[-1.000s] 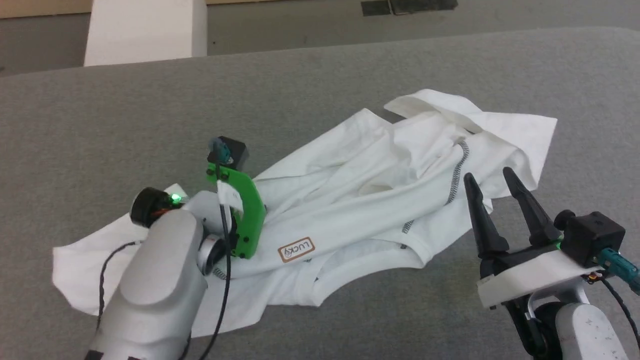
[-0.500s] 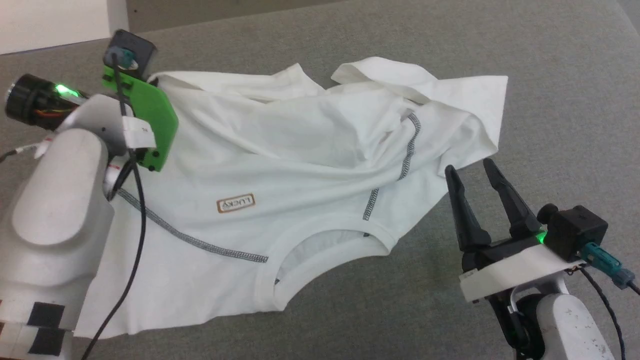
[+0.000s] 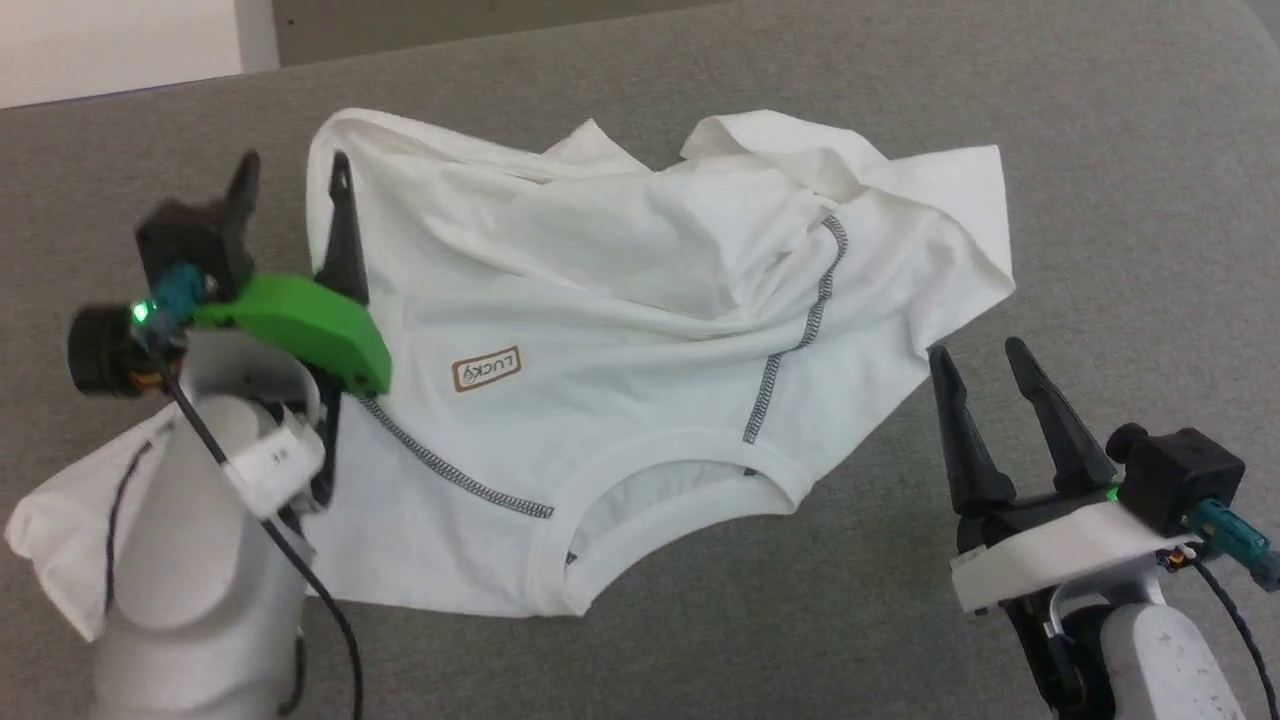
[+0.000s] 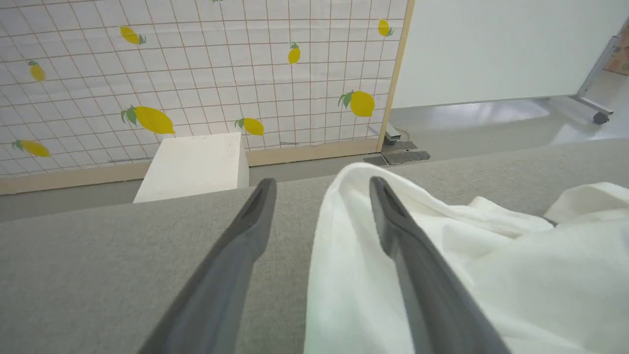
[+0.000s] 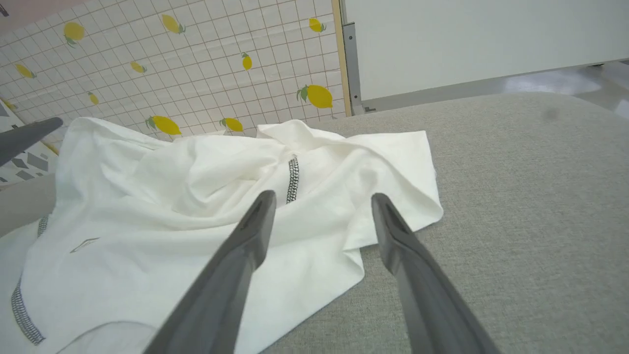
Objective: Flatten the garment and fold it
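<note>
From my head, the garment (image 3: 620, 330) lay rumpled on the worktop (image 3: 1100, 150), collar toward me; thin and limp, I judged it light, best pinched at hem corners or sleeves. My left gripper (image 3: 292, 175) gaped at its left edge, my right gripper (image 3: 975, 352) beside its right edge, both empty. My left wrist showed cloth between my fingers (image 4: 231, 255) and a white box (image 4: 196, 164) beyond, contents hidden. My right wrist faced bunched folds.

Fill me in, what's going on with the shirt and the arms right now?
A white thin-fabric T-shirt lies partly spread on the grey fabric surface, its right side rumpled, not yet folded. The left gripper is open at the shirt's far left edge, one finger over cloth, gripping nothing. The right gripper waits open beside the rumpled side.
</note>
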